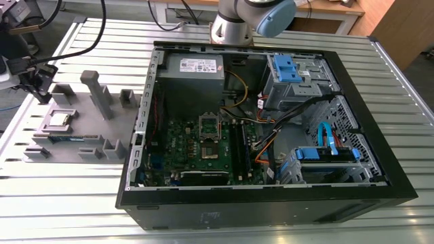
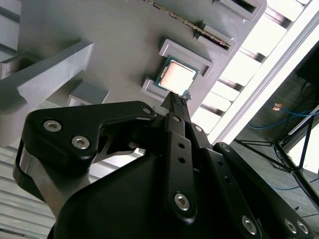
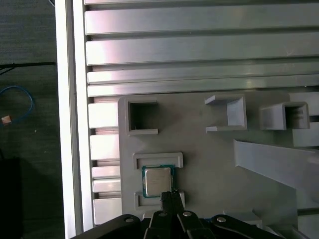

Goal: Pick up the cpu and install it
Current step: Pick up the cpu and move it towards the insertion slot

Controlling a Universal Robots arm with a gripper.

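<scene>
Second wrist view: the hand, tips pinched narrow and empty, hangs at the cpu edge. The cpu lies in the tray seat between two ledges; a memory stick and post share the tray.

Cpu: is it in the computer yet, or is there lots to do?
Not yet. Done: nothing shows as finished. The cpu lies in its slot on the grey tray, outside the case. In hand: in the first wrist view the pincer, closed and holding nothing, is right at the cpu's edge. Left: lifting the cpu and setting it in the socket inside the case.
</scene>
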